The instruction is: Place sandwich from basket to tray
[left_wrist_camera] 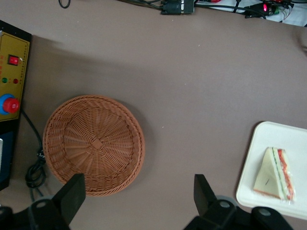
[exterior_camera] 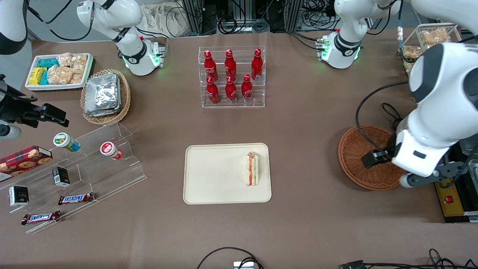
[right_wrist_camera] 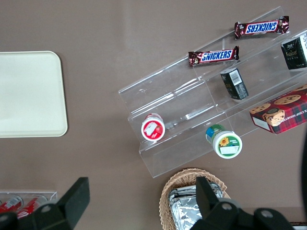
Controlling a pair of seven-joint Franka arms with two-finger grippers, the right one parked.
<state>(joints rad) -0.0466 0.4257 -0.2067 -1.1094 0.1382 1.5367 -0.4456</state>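
Note:
The sandwich, a pale wedge with red and green layers, lies on the cream tray, near the tray's edge toward the working arm's end. The reddish-brown wicker basket holds nothing. It sits on the table toward the working arm's end, well apart from the tray. My left gripper hangs high over the table at the basket's rim. It is open with nothing between its fingers. In the front view the white arm covers part of the basket.
A clear rack of red bottles stands farther from the front camera than the tray. A tan basket of foil packs, a white snack bin and a clear stepped stand with snacks lie toward the parked arm's end. A yellow control box sits beside the wicker basket.

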